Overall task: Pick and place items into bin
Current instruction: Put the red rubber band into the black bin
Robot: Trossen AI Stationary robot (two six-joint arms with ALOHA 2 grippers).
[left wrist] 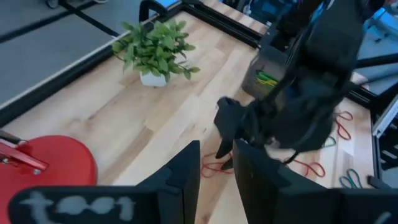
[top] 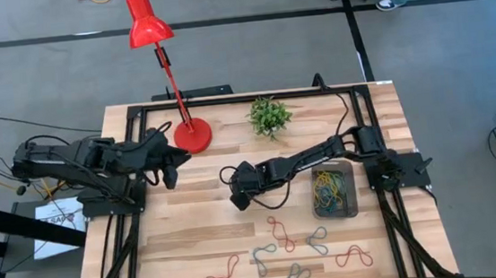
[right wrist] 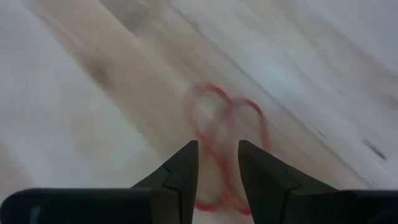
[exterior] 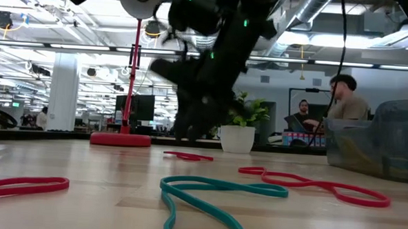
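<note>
Right gripper (top: 239,196) over a red loop (right wrist: 221,146) on the counter (top: 185,243).
Its fingers (right wrist: 180,171) are slightly apart, holding nothing; left gripper (top: 172,171) likewise.

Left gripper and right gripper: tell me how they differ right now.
The left gripper sits near the red lamp base, away from any band; the right gripper reaches out over the middle of the table. The right gripper has a red band lying on the wood just ahead of its fingers; the left gripper's wrist view shows the other arm ahead. Both have their fingers slightly apart and hold nothing.
</note>
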